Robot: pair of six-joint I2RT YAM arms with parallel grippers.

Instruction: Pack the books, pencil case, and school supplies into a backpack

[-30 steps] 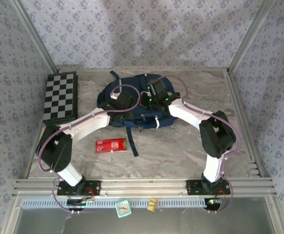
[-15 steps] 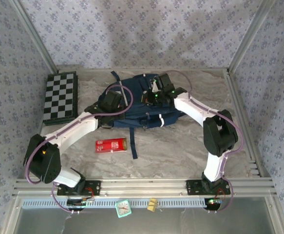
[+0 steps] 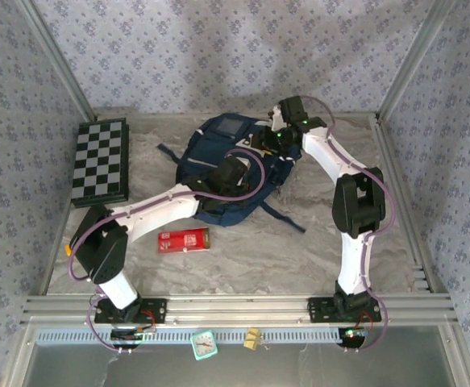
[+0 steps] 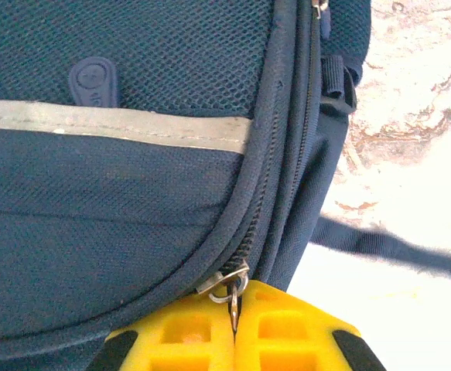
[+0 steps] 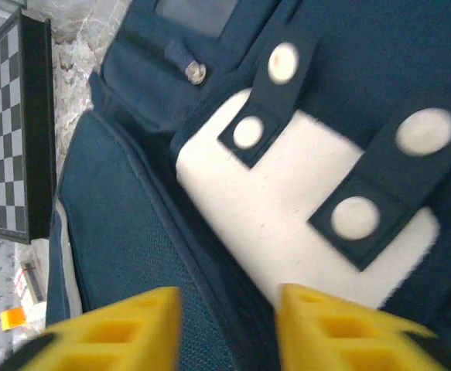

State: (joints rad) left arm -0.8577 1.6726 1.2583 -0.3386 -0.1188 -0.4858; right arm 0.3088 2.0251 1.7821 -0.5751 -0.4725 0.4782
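Backpack (image 3: 209,149) lies mid-back on the table (image 3: 299,258); the front strip is bare apart from the red box (image 3: 183,239), with a chequered board (image 3: 100,160) by the left edge. Left gripper (image 4: 234,309) is clamped on the metal zipper pull (image 4: 234,292) beside mesh fabric. Right gripper (image 5: 229,325) hangs with fingers apart over the white patch (image 5: 287,224)

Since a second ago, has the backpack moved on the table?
Yes. The backpack has turned: its strap, earlier beside the red box, now trails off rightward.
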